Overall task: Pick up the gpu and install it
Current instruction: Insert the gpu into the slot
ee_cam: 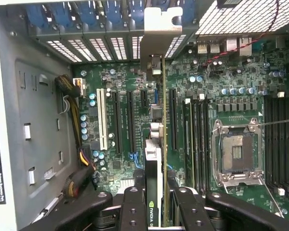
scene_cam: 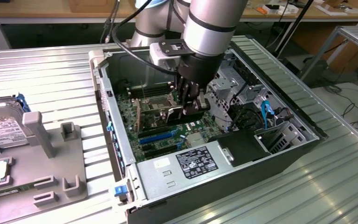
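My gripper (scene_cam: 189, 103) is down inside the open computer case (scene_cam: 113, 121), opening around the gpu (scene_cam: 184, 115), a dark card on edge. In the wrist view the gpu (ee_cam: 153, 185) runs edge-on away from my gripper (ee_cam: 158, 208), between the two black fingers (ee_cam: 133, 207). Its silver bracket (ee_cam: 159, 38) points toward the rear slot openings. The card is over the black expansion slots (ee_cam: 173, 120) of the green motherboard (ee_cam: 231, 91). I cannot tell whether its edge touches a slot.
A CPU socket (ee_cam: 236, 154) and memory slots (ee_cam: 274, 139) lie beside the card. A power supply (scene_cam: 188, 163) and a drive cage (scene_cam: 285, 135) line the case. A cable bundle (ee_cam: 79, 178) lies near the white slot (ee_cam: 102, 120). A grey fixture (scene_cam: 42, 154) holds a hard drive (scene_cam: 2, 126).
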`<state>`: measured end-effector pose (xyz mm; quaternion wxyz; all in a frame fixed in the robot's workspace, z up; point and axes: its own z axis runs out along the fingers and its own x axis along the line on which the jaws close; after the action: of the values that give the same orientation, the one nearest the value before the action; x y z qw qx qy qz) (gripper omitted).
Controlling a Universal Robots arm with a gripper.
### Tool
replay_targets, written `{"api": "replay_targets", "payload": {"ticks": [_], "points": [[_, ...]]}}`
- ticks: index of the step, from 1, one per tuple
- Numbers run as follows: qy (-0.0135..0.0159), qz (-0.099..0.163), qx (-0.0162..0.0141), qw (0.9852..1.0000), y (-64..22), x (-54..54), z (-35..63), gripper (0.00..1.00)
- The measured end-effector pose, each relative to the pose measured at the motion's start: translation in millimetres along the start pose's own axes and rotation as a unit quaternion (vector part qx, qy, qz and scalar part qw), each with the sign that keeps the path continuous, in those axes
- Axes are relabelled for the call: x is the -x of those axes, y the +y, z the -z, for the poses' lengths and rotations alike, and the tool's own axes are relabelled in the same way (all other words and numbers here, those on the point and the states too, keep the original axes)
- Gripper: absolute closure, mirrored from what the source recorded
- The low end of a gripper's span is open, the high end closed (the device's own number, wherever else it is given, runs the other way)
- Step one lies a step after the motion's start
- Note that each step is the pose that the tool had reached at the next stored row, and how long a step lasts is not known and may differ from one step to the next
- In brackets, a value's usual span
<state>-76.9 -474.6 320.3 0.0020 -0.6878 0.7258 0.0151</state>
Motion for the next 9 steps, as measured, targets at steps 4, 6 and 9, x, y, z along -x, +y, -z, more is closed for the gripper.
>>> {"api": "replay_targets", "payload": {"ticks": [4, 6, 9], "points": [[0.0, 0.0, -0.0002, 1.0, 0.4, -0.3, -10.6, 0.73], [0.0, 0.0, -0.0002, 1.0, 0.6, -0.4, -14.7, 0.73], [0.0001, 0.0, -0.0001, 1.0, 0.7, -0.5, -17.2, 0.73]]}}
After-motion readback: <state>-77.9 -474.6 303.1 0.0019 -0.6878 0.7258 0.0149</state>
